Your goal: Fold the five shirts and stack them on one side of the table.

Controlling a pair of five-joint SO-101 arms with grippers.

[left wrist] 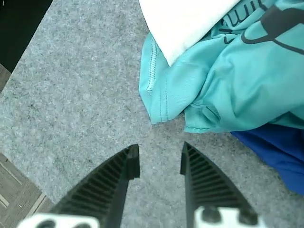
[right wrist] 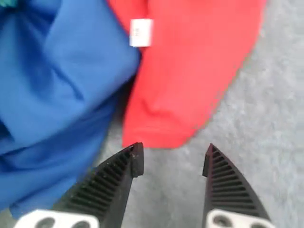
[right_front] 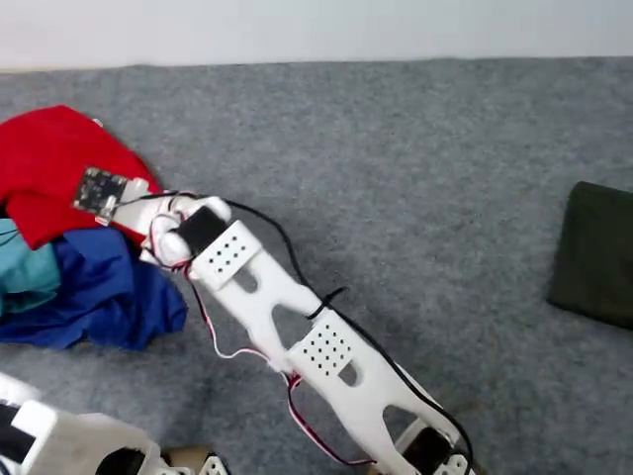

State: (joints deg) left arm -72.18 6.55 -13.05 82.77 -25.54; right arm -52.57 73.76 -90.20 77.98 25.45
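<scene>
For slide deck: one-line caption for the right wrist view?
Open right pincer above grey felt tabletop, at the hem of a crumpled red fabric shirt beside a rumpled blue fabric shirt.

The high view looks down over the table (right_front: 415, 148). Both wrist views face down from close above, sharing the blue shirt (left wrist: 280, 152).

crumpled red shirt (right_front: 49, 163), blue shirt (right_front: 94, 287) and teal shirt (right_front: 25, 272) heaped together; dark folded shirt (right_front: 596, 254) lies well apart.

— What lies under everything?
— A grey, felt-like table cover (right_front: 415, 148), with a pale plain wall (right_front: 316, 30) along its far edge.
— And past its corner?
— Brown wood-plank flooring (left wrist: 12, 192).
</scene>
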